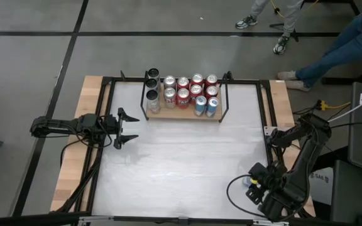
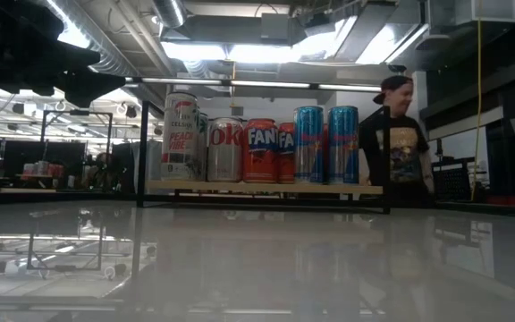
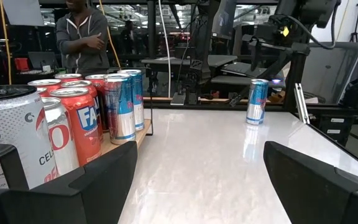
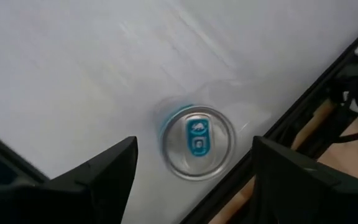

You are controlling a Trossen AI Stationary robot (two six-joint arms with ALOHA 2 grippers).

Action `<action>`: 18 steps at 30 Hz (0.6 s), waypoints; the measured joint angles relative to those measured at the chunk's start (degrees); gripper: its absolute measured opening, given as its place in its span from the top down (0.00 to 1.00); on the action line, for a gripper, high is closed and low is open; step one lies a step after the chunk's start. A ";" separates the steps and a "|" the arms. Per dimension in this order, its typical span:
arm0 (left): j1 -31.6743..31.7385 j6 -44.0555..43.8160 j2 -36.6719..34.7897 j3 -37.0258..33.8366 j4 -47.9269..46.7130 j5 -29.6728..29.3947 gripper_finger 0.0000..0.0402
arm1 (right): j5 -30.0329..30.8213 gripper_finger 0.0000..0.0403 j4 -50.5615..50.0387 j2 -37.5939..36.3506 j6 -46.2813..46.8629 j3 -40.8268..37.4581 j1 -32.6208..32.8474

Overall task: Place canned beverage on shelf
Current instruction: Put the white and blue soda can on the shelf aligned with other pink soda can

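A slim blue beverage can (image 4: 197,143) stands upright on its base on the white table, near the front right corner; it also shows in the left wrist view (image 3: 257,101). My right gripper (image 4: 194,177) is open above it, pointing down, with one finger on either side of the can top and clear of it. The light-wood shelf (image 1: 182,115) with black rods sits at the table's far middle and carries several upright cans (image 1: 190,90); it also shows in the low view (image 2: 266,188). My left gripper (image 1: 129,128) is open and empty at the table's left side, pointing right.
A black metal frame (image 1: 266,107) and wooden planks (image 1: 71,163) border the white table. The blue can stands close to the right frame rail (image 4: 303,118). People stand beyond the far edge (image 1: 332,53). Bare tabletop lies between the shelf and the near edge.
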 joint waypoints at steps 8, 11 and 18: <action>0.00 0.01 0.00 0.00 0.00 0.00 0.14 | 0.00 0.24 0.65 0.00 -0.80 -2.50 0.02; 0.01 0.00 0.00 0.00 0.00 0.00 0.14 | 0.00 0.24 2.71 0.00 -2.56 -3.59 0.02; 0.02 0.00 0.00 0.00 0.02 0.00 0.14 | -0.04 0.24 2.65 0.00 -3.22 -4.64 0.02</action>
